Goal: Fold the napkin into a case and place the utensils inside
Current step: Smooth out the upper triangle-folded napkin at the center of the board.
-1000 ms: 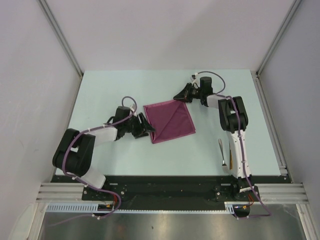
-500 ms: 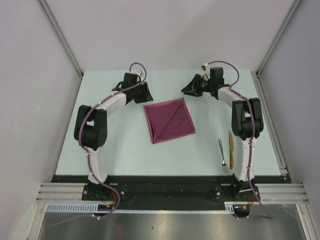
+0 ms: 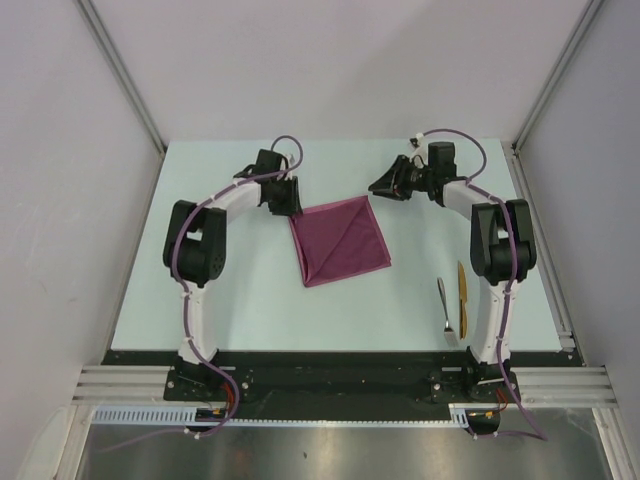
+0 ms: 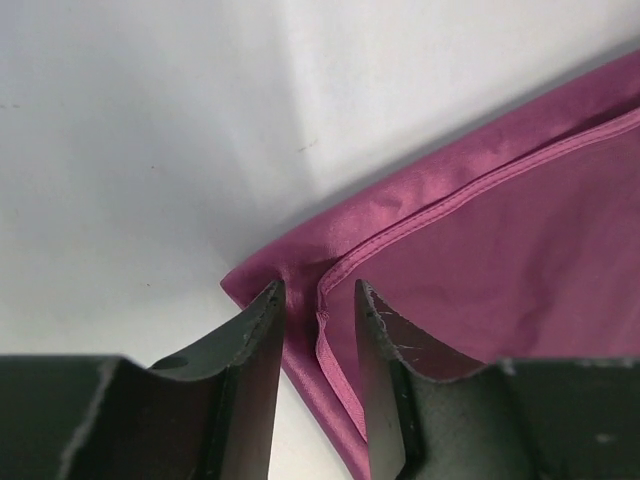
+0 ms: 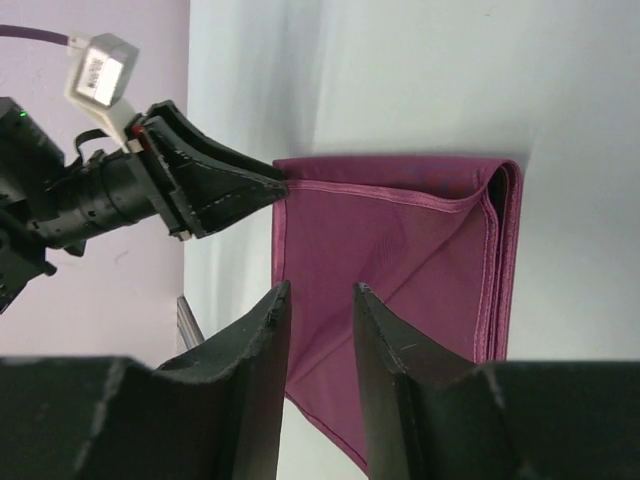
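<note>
The plum-magenta napkin [image 3: 338,240] lies mid-table as a folded square with a diagonal crease; no case is in view. My left gripper [image 3: 291,203] is down at its far-left corner. In the left wrist view the left gripper [image 4: 318,295] stands open. Its jaws are a narrow gap apart and straddle the hemmed corner of the napkin [image 4: 500,240]. My right gripper [image 3: 375,186] hovers just beyond the far-right corner. The right wrist view shows it [image 5: 320,292] open and empty, with the napkin [image 5: 400,250] ahead. The utensils, a silver spoon [image 3: 443,305] and a golden piece [image 3: 462,295], lie by the right arm.
Grey walls with metal rails enclose the pale table [image 3: 220,290] on three sides. The left gripper's fingertips [image 5: 265,183] show in the right wrist view, touching the napkin's corner. The right arm's upright links [image 3: 500,250] stand beside the utensils.
The left arm swung from the napkin's near-left side to its far-left corner, and its jaws narrowed. The right gripper opened and drew back from the far-right corner.
</note>
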Controlling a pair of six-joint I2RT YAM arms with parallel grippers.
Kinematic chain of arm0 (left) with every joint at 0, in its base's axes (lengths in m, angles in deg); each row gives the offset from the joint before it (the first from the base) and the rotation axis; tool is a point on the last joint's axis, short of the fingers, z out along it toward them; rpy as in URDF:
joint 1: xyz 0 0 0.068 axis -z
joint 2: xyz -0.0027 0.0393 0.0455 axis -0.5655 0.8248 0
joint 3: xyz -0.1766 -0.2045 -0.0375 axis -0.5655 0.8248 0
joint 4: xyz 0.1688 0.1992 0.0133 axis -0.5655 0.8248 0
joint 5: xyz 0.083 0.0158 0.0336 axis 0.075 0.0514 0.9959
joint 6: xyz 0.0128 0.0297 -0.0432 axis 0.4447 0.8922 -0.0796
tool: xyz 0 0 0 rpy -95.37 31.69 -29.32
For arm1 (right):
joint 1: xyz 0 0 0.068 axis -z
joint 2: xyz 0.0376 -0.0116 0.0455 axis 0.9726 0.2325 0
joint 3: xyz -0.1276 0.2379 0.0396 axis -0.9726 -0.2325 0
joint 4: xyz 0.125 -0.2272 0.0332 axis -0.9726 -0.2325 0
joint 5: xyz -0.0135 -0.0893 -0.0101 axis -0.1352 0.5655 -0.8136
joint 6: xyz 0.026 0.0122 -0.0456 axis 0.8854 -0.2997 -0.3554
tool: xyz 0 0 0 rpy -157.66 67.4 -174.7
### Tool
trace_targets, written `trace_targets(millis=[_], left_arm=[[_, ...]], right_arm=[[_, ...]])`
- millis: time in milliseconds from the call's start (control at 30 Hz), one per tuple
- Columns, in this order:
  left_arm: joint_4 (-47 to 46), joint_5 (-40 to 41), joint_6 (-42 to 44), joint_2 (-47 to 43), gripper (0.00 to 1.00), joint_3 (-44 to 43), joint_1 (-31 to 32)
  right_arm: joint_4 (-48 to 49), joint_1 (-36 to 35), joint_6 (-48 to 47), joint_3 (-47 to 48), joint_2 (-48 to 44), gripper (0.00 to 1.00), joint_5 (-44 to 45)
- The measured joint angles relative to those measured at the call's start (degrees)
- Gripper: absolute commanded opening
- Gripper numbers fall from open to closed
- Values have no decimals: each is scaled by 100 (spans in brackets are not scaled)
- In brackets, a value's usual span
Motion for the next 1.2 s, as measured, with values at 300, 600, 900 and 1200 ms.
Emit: trace_targets(millis=[300,600,900,1200], left_arm=[[168,-79,-13,221,18,-144,-22],[-2,-149,-175,170,6,-92,-114],[-138,-251,-308,109,5,-85,-293],[-170,-341,-376,109,18,-35,-308]], right_arm=[[177,-68,39,2,195,32,-66],[170,-378,33,212,667,23,-90],[258,-448,66,605,1154,22,-138],[269,-413,63,925,1484,22,-138]])
